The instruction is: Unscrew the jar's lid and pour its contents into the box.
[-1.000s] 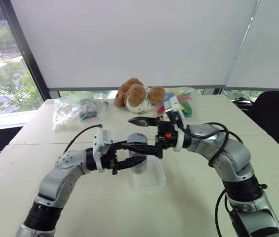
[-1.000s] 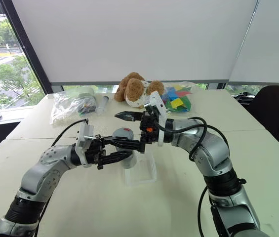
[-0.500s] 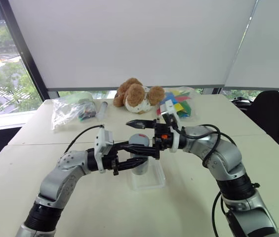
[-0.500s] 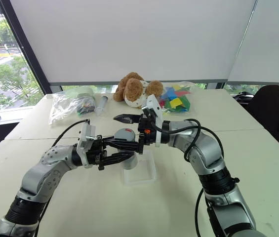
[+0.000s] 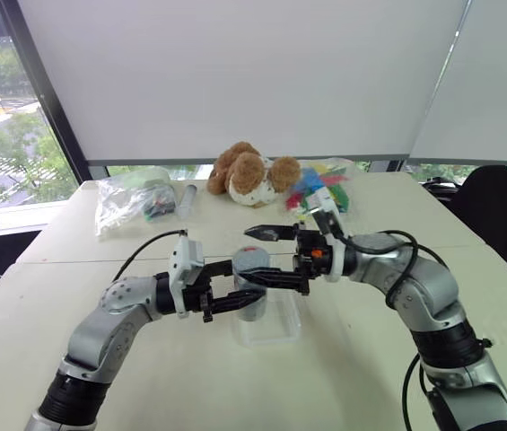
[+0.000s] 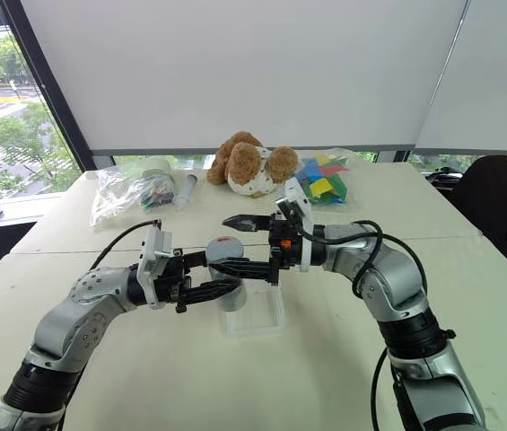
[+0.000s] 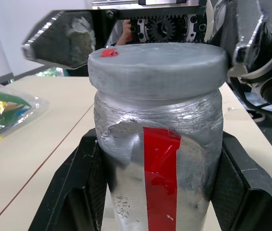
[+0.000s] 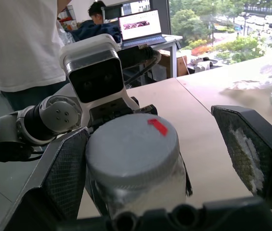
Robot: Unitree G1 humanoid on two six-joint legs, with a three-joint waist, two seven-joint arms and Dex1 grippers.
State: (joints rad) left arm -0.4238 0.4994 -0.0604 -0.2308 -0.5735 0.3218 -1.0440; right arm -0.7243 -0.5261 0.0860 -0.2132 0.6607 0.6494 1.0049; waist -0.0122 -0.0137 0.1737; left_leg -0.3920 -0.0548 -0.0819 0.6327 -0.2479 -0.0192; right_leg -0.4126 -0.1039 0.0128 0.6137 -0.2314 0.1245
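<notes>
My left gripper (image 5: 235, 294) is shut on the silvery-grey jar (image 7: 157, 144) with the red label and holds it upright above the clear box (image 5: 269, 330). The light-grey lid (image 8: 133, 144) sits on the jar, with a small red mark on top. My right gripper (image 5: 271, 257) comes in level from the right, open, its jaws standing on either side of the lid. One finger (image 8: 66, 168) is close beside the lid, while the other finger (image 8: 244, 139) stands well apart. The contents are hidden inside the jar.
At the table's far side lie a clear bag (image 5: 132, 199), a brown and white plush toy (image 5: 251, 172) and a bag of colourful pieces (image 6: 320, 184). A person in a white shirt (image 8: 20, 43) stands beyond the table. A black chair (image 5: 495, 206) is at the right.
My right gripper has shifted a little to the right and down, still open around the lid. The left gripper and the jar have stayed where they were.
</notes>
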